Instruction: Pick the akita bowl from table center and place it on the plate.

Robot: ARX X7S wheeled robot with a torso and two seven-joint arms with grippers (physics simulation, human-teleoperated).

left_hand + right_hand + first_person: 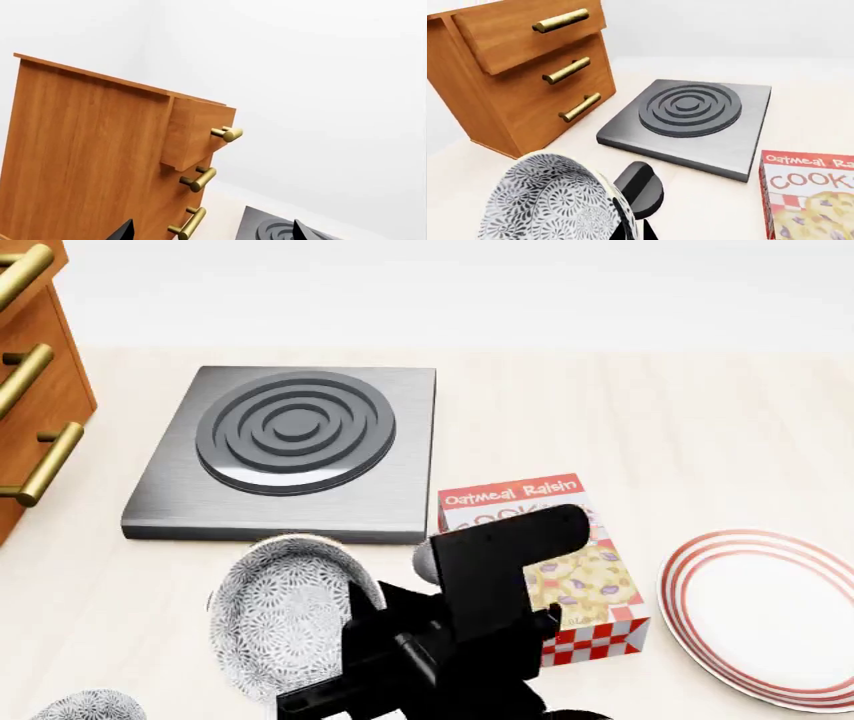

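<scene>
The akita bowl [283,615], grey-and-white floral, hangs tilted on its side over the table's front left. In the right wrist view the bowl [547,200] fills the near corner. My right gripper [632,232] is shut on its rim, one black fingertip on each side of the wall. In the head view the black right arm [487,590] reaches in from below. The plate [767,615], white with red rings, lies flat at the front right, apart from the bowl. My left gripper [210,234] is open, its tips wide apart with nothing between them, facing the cabinet.
An Oatmeal Raisin cookie box [547,570] lies between the bowl and the plate. A grey hob plate [287,445] sits behind them. The wooden drawer cabinet [34,390] with brass handles stands at the left. A second patterned bowl [87,706] sits at the front left edge.
</scene>
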